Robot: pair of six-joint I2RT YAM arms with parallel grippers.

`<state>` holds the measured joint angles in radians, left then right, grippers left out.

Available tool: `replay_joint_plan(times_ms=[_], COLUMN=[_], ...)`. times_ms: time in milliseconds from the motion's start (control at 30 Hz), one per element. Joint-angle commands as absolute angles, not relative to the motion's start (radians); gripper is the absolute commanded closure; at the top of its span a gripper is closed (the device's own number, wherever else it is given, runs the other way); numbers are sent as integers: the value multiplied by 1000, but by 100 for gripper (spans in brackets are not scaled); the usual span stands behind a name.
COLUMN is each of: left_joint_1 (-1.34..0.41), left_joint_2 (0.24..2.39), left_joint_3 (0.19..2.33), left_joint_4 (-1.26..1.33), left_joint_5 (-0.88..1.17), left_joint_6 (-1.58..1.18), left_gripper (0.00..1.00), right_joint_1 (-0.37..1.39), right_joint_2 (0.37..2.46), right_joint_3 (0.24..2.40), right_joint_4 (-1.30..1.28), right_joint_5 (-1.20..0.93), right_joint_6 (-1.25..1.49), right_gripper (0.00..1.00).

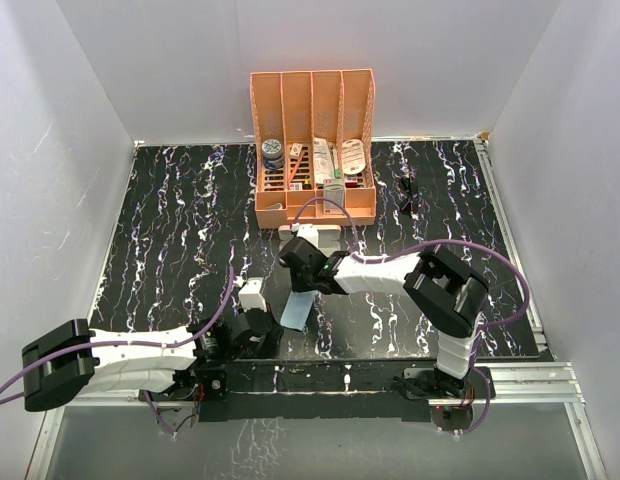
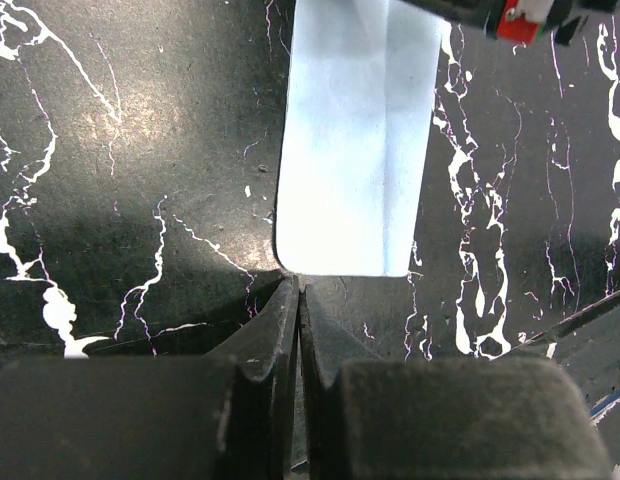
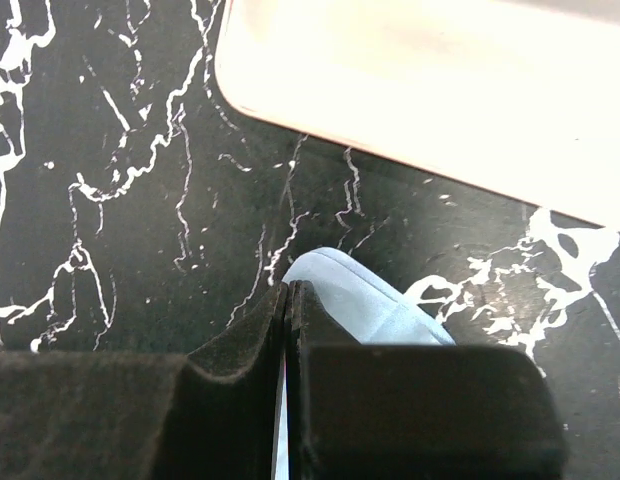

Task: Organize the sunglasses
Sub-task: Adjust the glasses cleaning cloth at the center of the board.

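The sunglasses [image 1: 408, 192] are small and black and lie on the dark marbled table, right of the orange organizer [image 1: 313, 150]. A folded light blue cloth [image 1: 299, 307] lies in the middle. My right gripper [image 1: 303, 283] is shut on the cloth's [image 3: 375, 305] upper end, which shows between and beside the fingers [image 3: 290, 288]. My left gripper [image 2: 296, 282] is shut, its tips at the near edge of the cloth [image 2: 355, 150]; whether they pinch it I cannot tell. The pale pink case [image 3: 430, 90] lies just beyond the right gripper and is partly hidden by that arm in the top view.
The orange organizer stands at the back centre with several small items in its slots. White walls close the table [image 1: 170, 230] in on three sides. A metal rail [image 1: 530, 380] runs along the near edge by the arm bases.
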<state>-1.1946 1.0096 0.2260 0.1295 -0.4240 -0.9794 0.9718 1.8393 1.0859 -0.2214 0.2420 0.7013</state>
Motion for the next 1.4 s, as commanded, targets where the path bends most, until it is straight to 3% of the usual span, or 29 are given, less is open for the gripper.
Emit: replay_joint_plan(times_ms=[0, 433, 833, 933, 1000, 1067, 1367], left_joint_1=[-1199, -1200, -1199, -1200, -1200, -1200, -1199], left_joint_2=[1000, 989, 850, 855, 889, 945, 1030], left_joint_3=[214, 235, 314, 320, 329, 334, 350], left_joint_4=[92, 54, -129, -99, -66, -19, 93], left_joint_5=[-423, -437, -525, -529, -518, -494, -496], left_joint_6=[-973, -960, -905, -872, -850, -833, -822], left_gripper=[100, 100, 100, 100, 93, 100, 100], right_joint_1=[953, 963, 964, 966, 968, 968, 979], right_joint_2=[1861, 1767, 1643, 1634, 1630, 1623, 1582], right_joint_3=[1073, 1066, 1026, 1011, 1000, 990, 965], right_joint_4=[-310, -320, -325, -324, -318, -314, -322], right_joint_5=[321, 305, 315, 306, 301, 298, 294], right_joint_6=[639, 632, 633, 642, 648, 654, 674], right_gripper=[100, 100, 96, 96, 96, 96, 96])
